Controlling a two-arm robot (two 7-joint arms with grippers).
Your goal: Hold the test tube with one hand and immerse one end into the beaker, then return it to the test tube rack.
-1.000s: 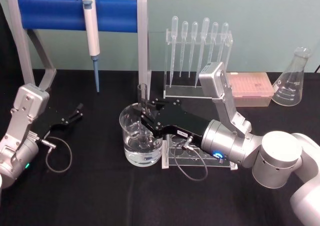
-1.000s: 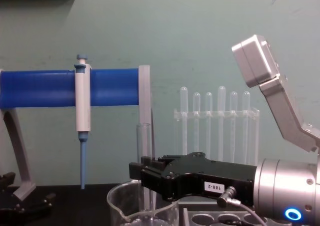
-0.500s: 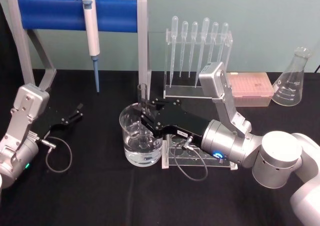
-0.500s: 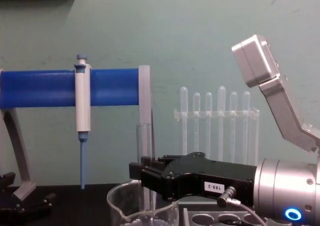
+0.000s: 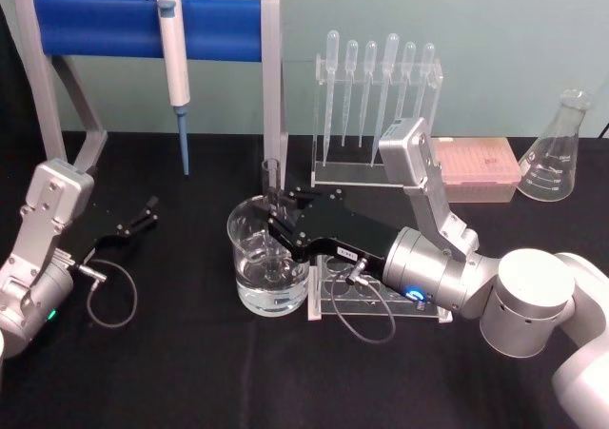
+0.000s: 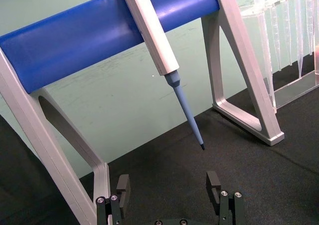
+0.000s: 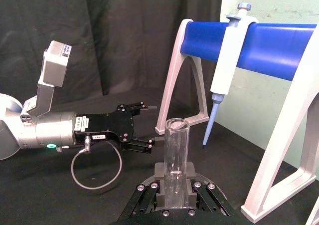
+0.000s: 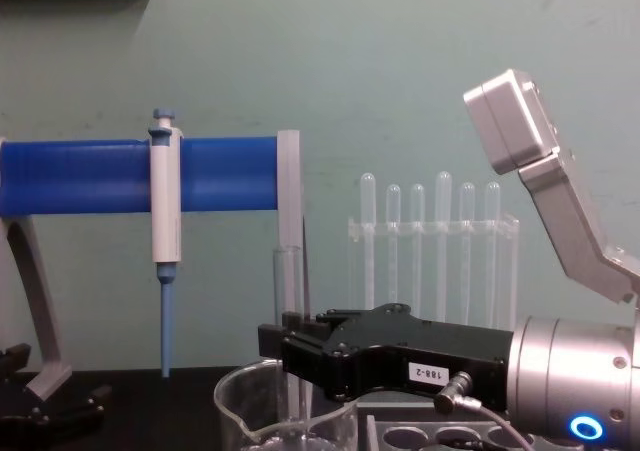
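Over the beaker (image 5: 240, 227), upright test tube (image 5: 271, 180) clamped in right tool (image 5: 279, 222)

Setting: laboratory bench, wet-chemistry type
Glassware: beaker (image 5: 255, 269) holding clear liquid; test tube (image 5: 270, 173); conical flask (image 5: 555, 153) with printed graduations
Liquid handling: white-and-blue pipettor (image 5: 173, 48) hung on a blue-barred stand (image 5: 95, 22); bulb pipettes (image 5: 390, 68) upright in a clear rack (image 5: 354, 175); pink tip box (image 5: 476, 163)
Bench: black cover (image 5: 190, 372); plain green wall (image 5: 476, 10) behind

Black table (image 5: 190, 372): beaker (image 5: 262, 288), tube rack (image 5: 330, 298), pipettor stand (image 5: 95, 22), pipette rack (image 5: 347, 174), flask (image 5: 550, 163).
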